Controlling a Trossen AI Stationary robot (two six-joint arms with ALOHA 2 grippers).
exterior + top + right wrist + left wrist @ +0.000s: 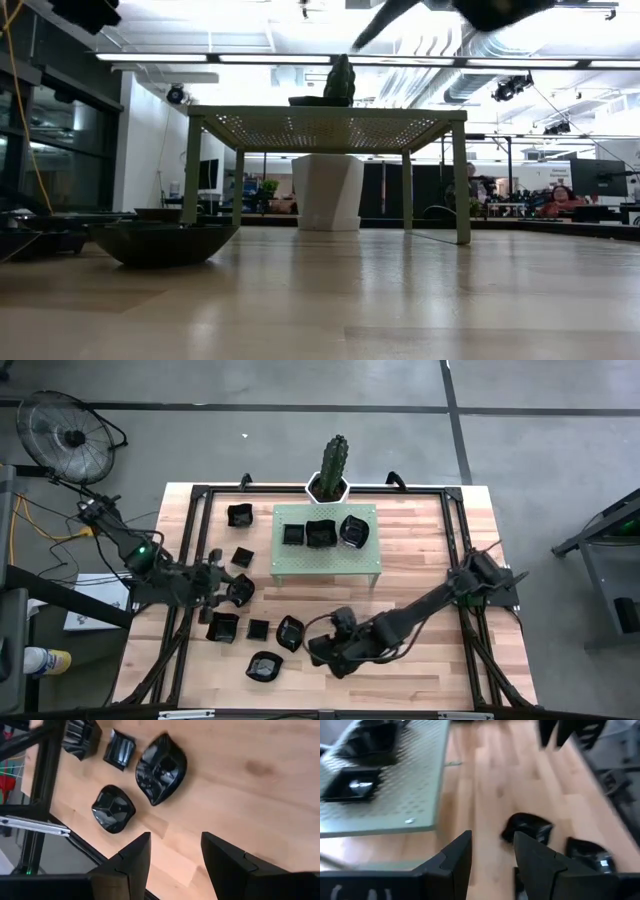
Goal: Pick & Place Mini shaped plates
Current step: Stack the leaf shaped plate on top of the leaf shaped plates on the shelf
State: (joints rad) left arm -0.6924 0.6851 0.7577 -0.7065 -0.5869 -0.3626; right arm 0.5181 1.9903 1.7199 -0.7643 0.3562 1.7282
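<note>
Several glossy black mini plates lie on the wooden table left of centre, among them a wavy one (290,632) (161,767), a rounded one (265,666) (113,808) and a small square one (259,629) (120,749). Three more sit on top of the pale green perforated stand (327,560), e.g. (320,533). My left gripper (228,586) (492,855) hovers open left of the stand, and a plate (527,827) lies on the table just beyond its fingertips. My right gripper (322,652) (175,850) hovers open to the right of the wavy plate. Neither holds anything.
A cactus in a white pot (331,470) stands behind the stand at the table's far edge. A black frame (460,590) runs around the tabletop. Bare wood lies between the stand and the right edge. In the low view one plate (165,240) rests at the left.
</note>
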